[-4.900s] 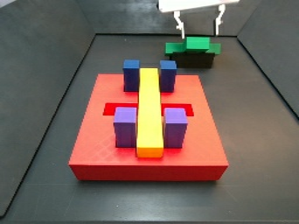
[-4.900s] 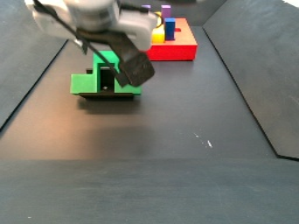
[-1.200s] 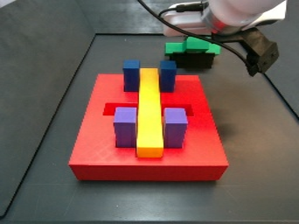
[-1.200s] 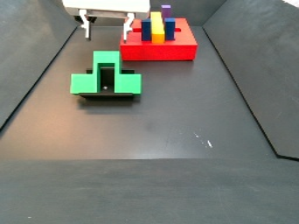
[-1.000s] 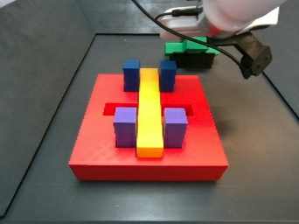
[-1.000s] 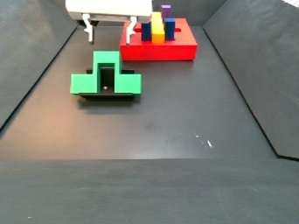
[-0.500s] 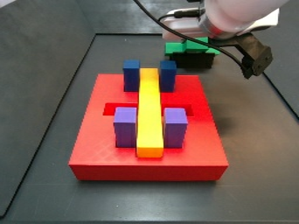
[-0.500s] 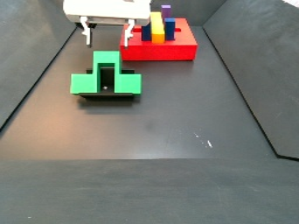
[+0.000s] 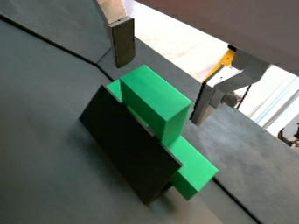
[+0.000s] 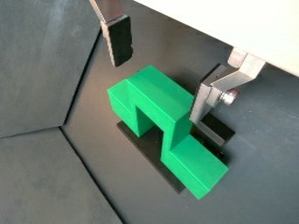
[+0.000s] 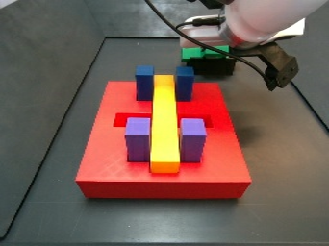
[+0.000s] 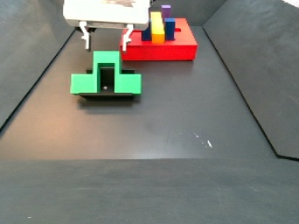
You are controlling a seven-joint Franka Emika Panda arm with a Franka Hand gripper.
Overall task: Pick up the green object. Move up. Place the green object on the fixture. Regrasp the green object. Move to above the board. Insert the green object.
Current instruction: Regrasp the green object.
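Observation:
The green object [image 12: 105,79] rests on the dark fixture [image 12: 107,97], its raised middle pointing up toward my fingers in both wrist views [image 9: 152,101] [image 10: 149,105]. My gripper [image 12: 105,41] hangs open just above and behind it, holding nothing. One finger [image 10: 117,39] stands on each side of the raised middle, the other finger [image 10: 211,94] close beside it, not touching. The red board [image 11: 161,144] with its yellow bar [image 11: 164,120], blue and purple blocks lies apart from the fixture. In a side view the arm partly hides the green object [image 11: 203,55].
Dark sloped walls [image 12: 35,79] enclose the black floor. The board [image 12: 160,48] sits close behind the gripper in a side view. The arm's cable and wrist [image 11: 264,24] hang over the fixture end of the floor.
The open gripper has sunk slightly toward the green object over the last second. The green object and board have not moved.

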